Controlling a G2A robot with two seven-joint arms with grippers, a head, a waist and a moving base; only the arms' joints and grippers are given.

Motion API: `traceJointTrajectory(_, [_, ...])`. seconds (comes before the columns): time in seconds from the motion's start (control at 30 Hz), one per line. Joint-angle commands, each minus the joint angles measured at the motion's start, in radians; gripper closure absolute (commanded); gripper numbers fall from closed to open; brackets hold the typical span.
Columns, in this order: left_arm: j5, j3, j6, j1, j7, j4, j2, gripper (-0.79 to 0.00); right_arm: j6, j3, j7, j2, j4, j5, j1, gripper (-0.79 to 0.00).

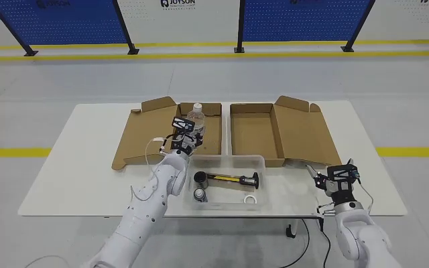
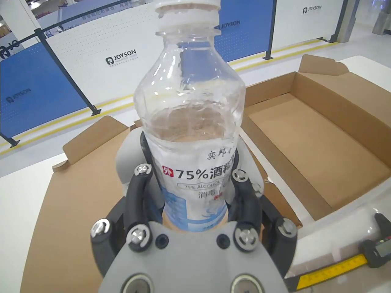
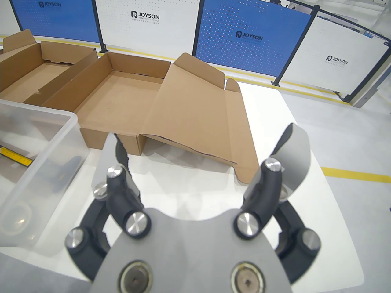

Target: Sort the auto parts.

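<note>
My left gripper (image 2: 192, 181) is shut on a clear plastic bottle (image 2: 189, 105) with a white cap and a blue-and-white label, held upright over the left cardboard box (image 1: 144, 144). From above, the bottle (image 1: 196, 117) stands near that box's middle with the left gripper (image 1: 182, 136) just in front of it. A clear plastic bin (image 1: 228, 161) at the table's front holds a yellow-and-black caliper (image 1: 231, 179), two dark round parts (image 1: 200, 178) and a white ring (image 1: 250, 199). My right gripper (image 3: 203, 141) stands open above bare table at the front right, holding nothing.
A second open cardboard box (image 1: 253, 137) lies right of the first, its lid flap (image 1: 305, 137) spread toward the table's right side. The bin's rim (image 3: 39, 114) is well left of the right gripper. The white table (image 1: 80, 167) has room at its left.
</note>
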Motion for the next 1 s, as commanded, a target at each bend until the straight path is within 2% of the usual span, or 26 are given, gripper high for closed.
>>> traceJointTrajectory(0.0, [-0.018,0.004,0.001,-0.019,0.009,0.045,-0.007,0.0,0.0,0.0,0.0,0.0,0.0,0.0,0.0,-0.785])
traceJointTrajectory(0.27, [-0.042,0.033,-0.015,-0.079,0.013,0.181,-0.03,0.0,0.0,0.0,0.0,0.0,0.0,0.0,0.0,-0.785])
traceJointTrajectory(0.33, [-0.052,0.037,-0.011,-0.088,0.021,0.207,-0.036,-0.135,0.0,0.0,0.0,0.0,0.0,0.0,0.0,-0.785])
traceJointTrajectory(0.37, [-0.054,0.04,-0.012,-0.092,0.024,0.218,-0.039,-0.166,0.0,0.0,0.0,0.0,0.0,0.0,0.0,-0.785])
traceJointTrajectory(0.43, [-0.059,0.043,-0.007,-0.1,0.031,0.244,-0.044,-0.332,0.0,0.0,0.0,0.0,0.0,0.0,0.0,-0.785])
traceJointTrajectory(0.5, [-0.061,0.047,-0.005,-0.108,0.036,0.27,-0.049,-0.296,0.0,0.0,0.0,0.0,0.0,0.0,0.0,-0.785])
traceJointTrajectory(0.6, [-0.062,0.055,-0.006,-0.119,0.039,0.303,-0.056,-0.179,0.0,0.0,0.0,0.0,0.0,0.0,0.0,-0.785])
traceJointTrajectory(0.63, [-0.063,0.056,-0.007,-0.123,0.043,0.311,-0.058,0.0,0.0,0.0,0.0,0.0,0.0,0.0,0.0,-0.785])
traceJointTrajectory(0.8, [-0.071,0.058,-0.004,-0.137,0.059,0.346,-0.067,0.0,0.0,0.0,0.0,0.0,0.0,0.0,0.0,-0.785])
traceJointTrajectory(0.83, [-0.07,0.059,0.0,-0.14,0.059,0.353,-0.069,-0.095,0.0,0.0,0.0,0.0,0.0,0.0,0.0,-0.785])
traceJointTrajectory(0.87, [-0.071,0.059,0.001,-0.142,0.06,0.358,-0.071,-0.123,0.0,0.0,0.0,0.0,0.0,0.0,0.0,-0.785])
traceJointTrajectory(0.97, [-0.075,0.056,0.006,-0.145,0.063,0.37,-0.074,-0.139,0.0,0.0,0.0,0.0,0.0,0.0,0.0,-0.785])
